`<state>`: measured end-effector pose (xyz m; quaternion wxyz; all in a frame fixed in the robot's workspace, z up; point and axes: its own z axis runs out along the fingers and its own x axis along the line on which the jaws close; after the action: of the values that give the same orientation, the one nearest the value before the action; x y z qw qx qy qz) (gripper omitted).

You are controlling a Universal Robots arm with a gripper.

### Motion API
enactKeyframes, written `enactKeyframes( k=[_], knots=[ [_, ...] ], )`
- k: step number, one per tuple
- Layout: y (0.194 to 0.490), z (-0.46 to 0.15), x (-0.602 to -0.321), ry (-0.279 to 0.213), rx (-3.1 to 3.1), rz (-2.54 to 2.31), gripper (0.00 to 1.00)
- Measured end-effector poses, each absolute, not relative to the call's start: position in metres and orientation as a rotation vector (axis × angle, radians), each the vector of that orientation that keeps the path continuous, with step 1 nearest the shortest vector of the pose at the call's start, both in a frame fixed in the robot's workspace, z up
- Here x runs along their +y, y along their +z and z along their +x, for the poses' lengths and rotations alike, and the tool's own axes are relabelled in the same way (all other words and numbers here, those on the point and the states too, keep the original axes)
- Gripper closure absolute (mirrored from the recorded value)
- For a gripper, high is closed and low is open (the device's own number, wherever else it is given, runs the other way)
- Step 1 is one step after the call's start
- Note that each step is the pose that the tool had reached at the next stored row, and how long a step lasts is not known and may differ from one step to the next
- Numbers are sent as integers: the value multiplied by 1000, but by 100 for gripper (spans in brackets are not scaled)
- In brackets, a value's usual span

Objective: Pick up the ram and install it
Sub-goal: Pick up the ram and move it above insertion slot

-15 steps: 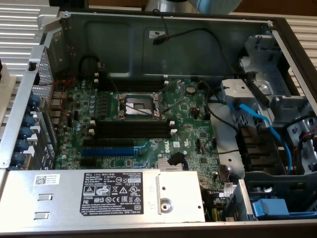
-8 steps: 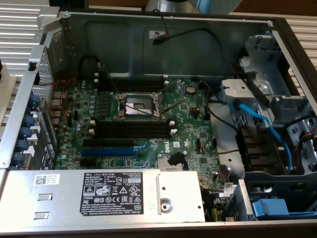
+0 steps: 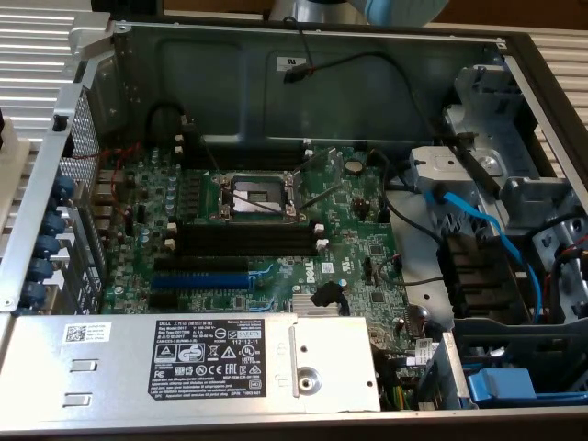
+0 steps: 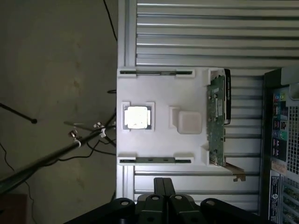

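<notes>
In the wrist view a white tray lies on a ribbed metal table. Two long, narrow dark ram sticks stand on edge in its holders, one along the far side and one along the near side. My gripper hangs above the table just outside the near stick, shut with nothing between its fingers. The exterior view has the open computer case with the green motherboard, whose black ram slots with white end clips hold nothing.
The tray also carries a CPU chip, a white block and a green expansion card with a metal bracket. The case wall stands beside the tray. Inside the case are a blue slot, the CPU socket, the power supply and blue cables.
</notes>
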<state>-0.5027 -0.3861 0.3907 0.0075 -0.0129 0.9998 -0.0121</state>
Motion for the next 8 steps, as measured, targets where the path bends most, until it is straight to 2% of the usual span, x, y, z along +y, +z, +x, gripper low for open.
enactKeyframes(
  k=[8],
  knots=[
    [391,-503,-386,-34,3113,-268,90]
  ],
)
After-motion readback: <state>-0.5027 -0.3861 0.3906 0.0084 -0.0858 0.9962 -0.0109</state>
